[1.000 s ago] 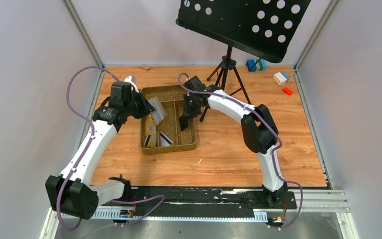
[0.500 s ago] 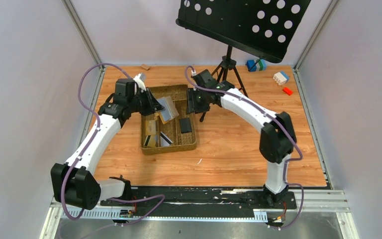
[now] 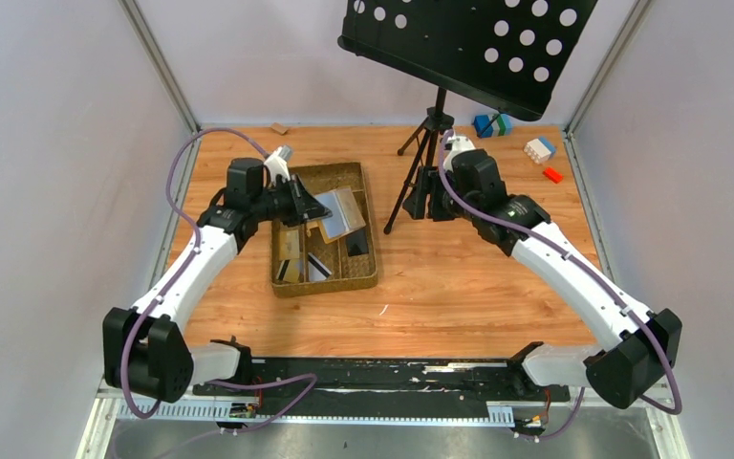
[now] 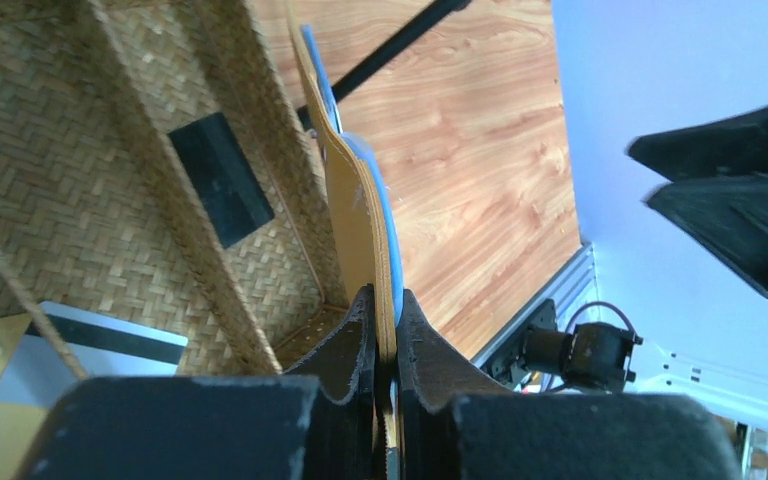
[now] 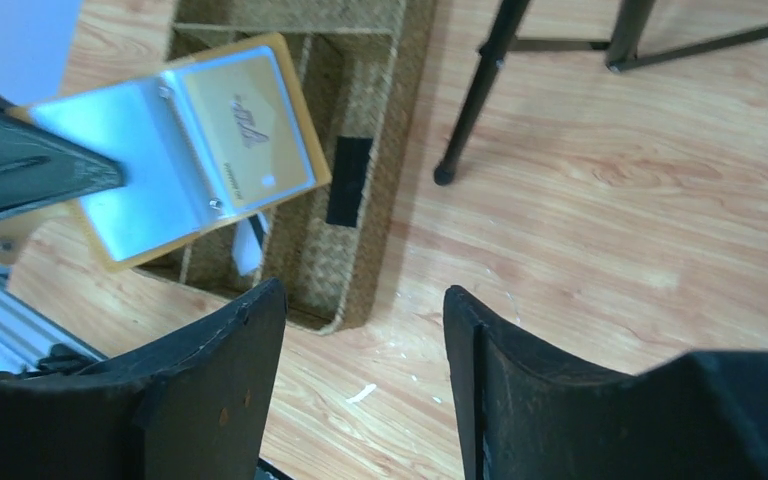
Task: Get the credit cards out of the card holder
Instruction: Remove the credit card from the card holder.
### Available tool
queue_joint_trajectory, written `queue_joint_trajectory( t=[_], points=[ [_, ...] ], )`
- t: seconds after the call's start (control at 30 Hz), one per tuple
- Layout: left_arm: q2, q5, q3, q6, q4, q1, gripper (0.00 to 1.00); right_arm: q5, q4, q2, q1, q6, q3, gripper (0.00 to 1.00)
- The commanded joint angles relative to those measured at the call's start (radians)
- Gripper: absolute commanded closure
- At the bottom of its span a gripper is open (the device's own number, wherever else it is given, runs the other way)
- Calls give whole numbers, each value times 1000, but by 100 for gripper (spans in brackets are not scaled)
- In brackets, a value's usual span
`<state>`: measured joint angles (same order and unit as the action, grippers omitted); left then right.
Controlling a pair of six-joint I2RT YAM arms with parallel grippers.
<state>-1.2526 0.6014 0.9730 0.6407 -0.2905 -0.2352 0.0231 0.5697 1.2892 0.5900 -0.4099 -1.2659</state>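
Overhead, we see the left jaws pinched tight on one edge of the card holder (image 3: 336,215), which fans open ahead of them above the woven tray (image 3: 339,284). One tan-gold card (image 5: 245,125) sits in its clear pocket. Below those jaws, a black card (image 3: 356,244) and a striped card (image 3: 317,265) lie in separate tray compartments. We find the right jaws spread wide and empty over the worktop (image 3: 440,306), a tripod (image 3: 437,124) just beyond them.

Gold card (image 5: 248,128) lettering blurred, illegible
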Motion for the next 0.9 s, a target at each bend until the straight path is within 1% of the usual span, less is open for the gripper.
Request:
queue_joint_trajectory(
  t=[0.0,0.03,0.07,0.1,0.17,0.27,0.3,0.33,0.4,0.53,0.67,0.87],
  points=[
    [18,50,13,5,88,-47,100,-53,-51,-18,-13,-9,84,43],
    [16,50,18,2,87,-60,100,-20,-41,-22,-22,2,90,42],
    [15,45,25,-1,82,-73,100,50,-17,-22,-39,19,85,35],
    [15,37,30,-3,77,-86,100,111,1,-23,-62,23,81,33],
    [17,23,38,-8,73,-120,100,184,-13,-48,-113,-3,113,32],
    [15,0,55,-9,68,-179,100,359,-133,-119,-220,-75,234,9],
    [14,-11,64,-7,59,-199,100,403,-163,-137,-248,-101,259,6],
    [11,-21,73,-3,49,-220,100,425,-171,-150,-265,-112,269,4],
    [7,-43,87,4,30,-262,100,427,-140,-167,-271,-81,261,4],
    [0,-88,109,27,8,-323,100,447,-110,-204,-266,-36,247,5],
    [6,-123,135,30,-25,-352,100,432,-106,-247,-228,-16,259,5],
    [33,-162,199,-3,-110,-358,100,468,-157,-294,-210,-59,325,7]
  ],
)
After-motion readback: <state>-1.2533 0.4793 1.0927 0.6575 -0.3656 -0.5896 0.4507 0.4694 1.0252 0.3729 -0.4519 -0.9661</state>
